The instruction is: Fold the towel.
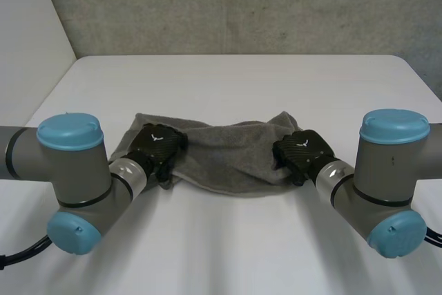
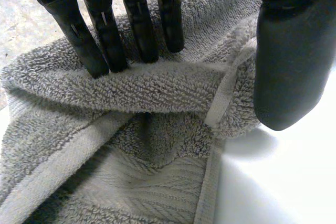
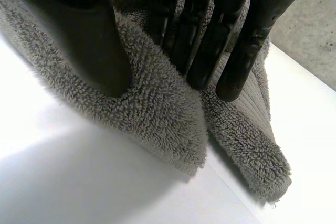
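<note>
Your left robot hand [image 1: 157,144] sits at the 9 o'clock end of the towel [image 1: 228,164] and pinches it. In its wrist view the straight fingers [image 2: 105,45] press on one side of a rolled-over fold. The thumb [image 2: 286,66] bears against the fold's end, where a flat hem [image 2: 223,98] crosses it. Below that fold you see looped grey terry, a smooth border and a ribbed woven strip.

The towel lies near the middle of the white bench [image 1: 228,246], bunched into a wide, rumpled grey band running from 9 to 3 o'clock. Its 6 o'clock edge bows toward the robot, and a corner stands up at about 1 o'clock.

Your right robot hand [image 1: 302,151] is at the 3 o'clock end, also pinching. In its wrist view the thumb [image 3: 89,45] presses one face of a thick doubled fold and the fingers [image 3: 210,45] press the other, with terry bulging between them. Past its fingertips a lower layer of the towel rests on the bench.
</note>
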